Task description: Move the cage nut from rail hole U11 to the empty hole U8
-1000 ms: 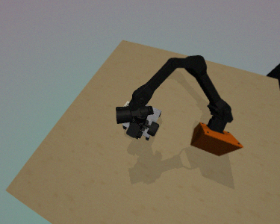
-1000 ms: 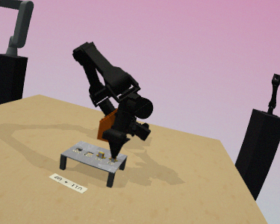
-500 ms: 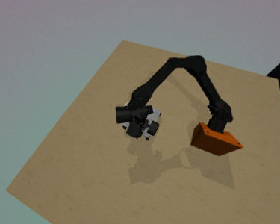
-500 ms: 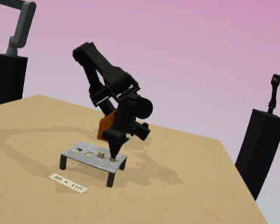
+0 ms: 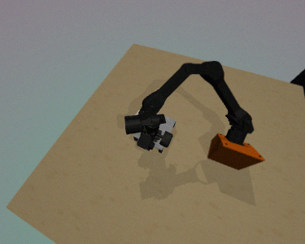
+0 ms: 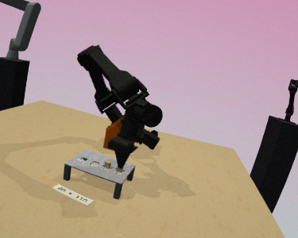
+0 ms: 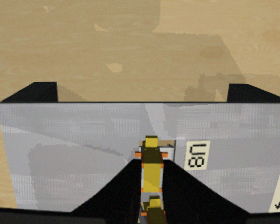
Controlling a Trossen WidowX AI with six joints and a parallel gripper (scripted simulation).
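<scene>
The gripper (image 5: 154, 137) (image 6: 121, 167) (image 7: 151, 167) is nearly closed, its fingers pinching a yellow cage nut (image 6: 120, 170) (image 7: 152, 176) at the U8 hole (image 7: 168, 144); part of that opening shows beyond the nut, and whether the nut sits square or its wings have opened under the plate, I cannot tell; the paper U8 label (image 7: 197, 155) lies just beside it at three o'clock in the wrist view, with the other cage nut (image 6: 107, 164) (image 7: 154, 206) near at six o'clock; in the exterior view that second nut stands at ten o'clock from the fingertips, on the same grey rail plate (image 5: 168, 124) (image 6: 78, 167) (image 7: 90, 130); a printed card (image 6: 72, 194) lies on the tabletop (image 5: 79, 167) (image 6: 164, 218) (image 7: 100, 65) toward eight o'clock; in the top view the orange base block (image 5: 233, 155) (image 6: 112, 136) is well apart, between three and four o'clock.
</scene>
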